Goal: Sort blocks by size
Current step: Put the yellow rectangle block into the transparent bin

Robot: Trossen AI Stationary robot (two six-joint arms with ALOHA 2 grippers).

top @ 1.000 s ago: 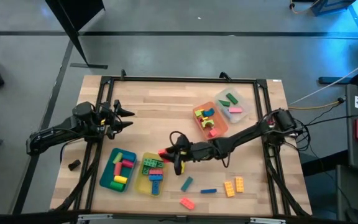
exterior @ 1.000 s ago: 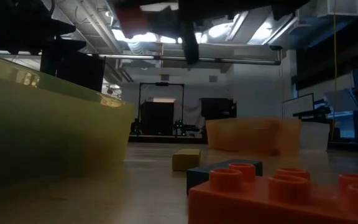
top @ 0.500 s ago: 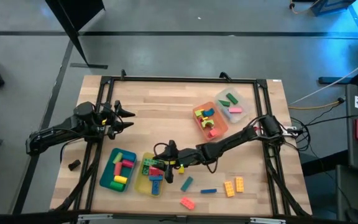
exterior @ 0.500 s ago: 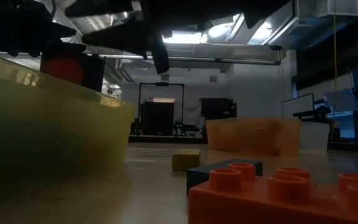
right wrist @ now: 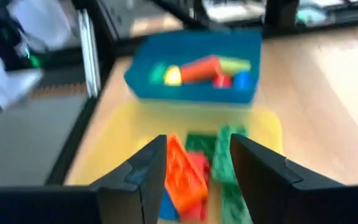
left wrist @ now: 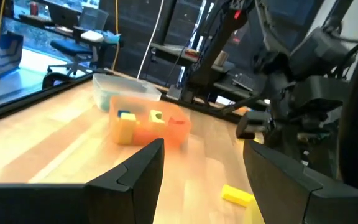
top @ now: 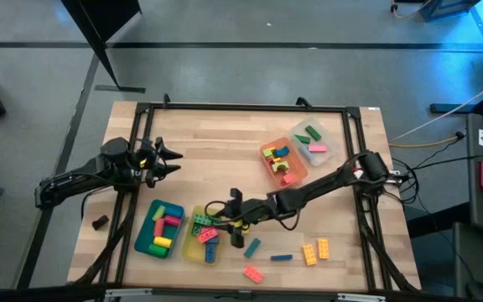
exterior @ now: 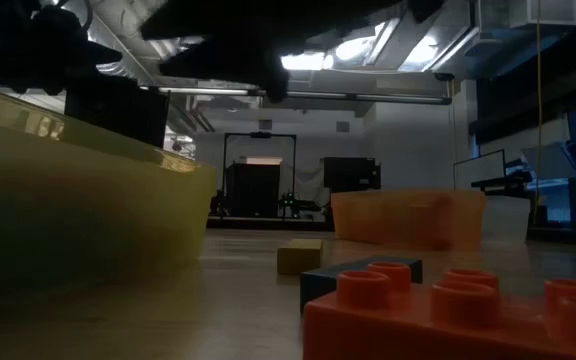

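Observation:
My right gripper (top: 221, 220) hangs open over the yellow tray (top: 193, 248), pointing toward the table's left edge and slanting down. Below and between its fingers (right wrist: 197, 149) a red block (right wrist: 185, 177) lies tilted on the green and blue blocks in that tray, and I see no finger touching it. A teal tray (right wrist: 191, 68) with several blocks sits just beyond. At the table's left side my left gripper (top: 164, 159) waits open and level, its fingers (left wrist: 204, 155) with nothing between them. Loose blocks lie near the front edge: teal (top: 251, 247), blue (top: 281, 257), orange (top: 309, 253) and pink (top: 252, 273).
An orange tray (top: 283, 162) and a clear tray (top: 313, 141), both holding blocks, stand at the back right. Bare wood lies in the middle and along the far side. In the low view an orange block (exterior: 448, 310) fills the foreground beside the yellow tray's wall (exterior: 78, 190).
My right gripper has gone toward the table's front edge until it stands over the yellow tray, rolling its wrist and tipping downward. It has opened and let go of the red block, which has dropped from its fingers into the yellow tray.

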